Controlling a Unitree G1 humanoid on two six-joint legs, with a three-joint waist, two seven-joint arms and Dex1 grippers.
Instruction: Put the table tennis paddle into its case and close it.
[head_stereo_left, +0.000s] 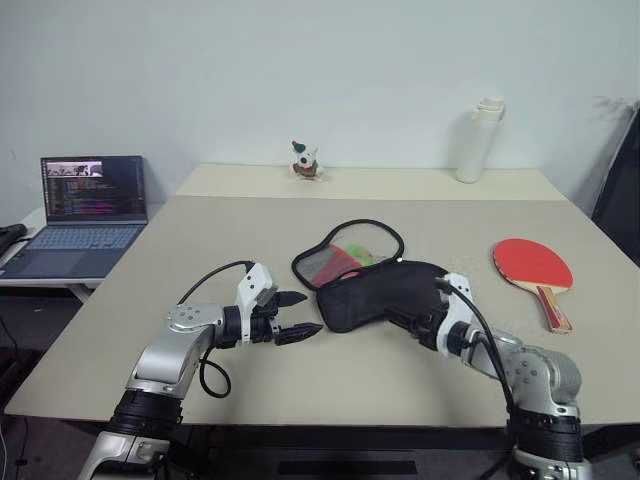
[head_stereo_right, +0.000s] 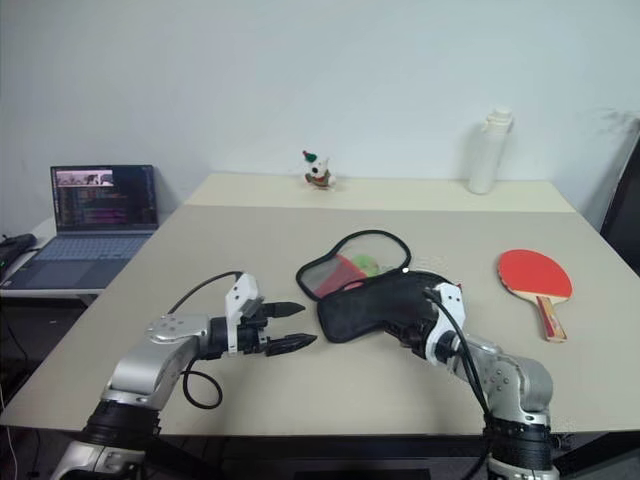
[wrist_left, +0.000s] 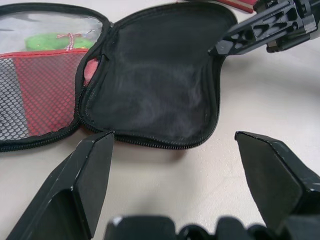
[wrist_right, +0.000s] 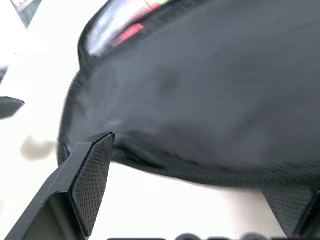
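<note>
The case lies open in the middle of the table. Its black half (head_stereo_left: 375, 292) is nearest me and its red mesh half (head_stereo_left: 335, 262) lies behind it, with a green charm (wrist_left: 55, 40) inside. The table tennis paddle (head_stereo_left: 533, 265) rests red face up to the right, with its handle towards me. My left gripper (head_stereo_left: 300, 316) hovers open just left of the black half, touching nothing. My right gripper (head_stereo_left: 405, 318) is open at that half's right end. In the right wrist view the black edge (wrist_right: 210, 95) lies between its fingers (wrist_right: 92, 170).
A laptop (head_stereo_left: 85, 215) stands open on a side desk to the left. A white bottle (head_stereo_left: 480, 140) and a small figurine (head_stereo_left: 305, 160) stand on the far table. The table's front edge (head_stereo_left: 330, 415) runs just below both arms.
</note>
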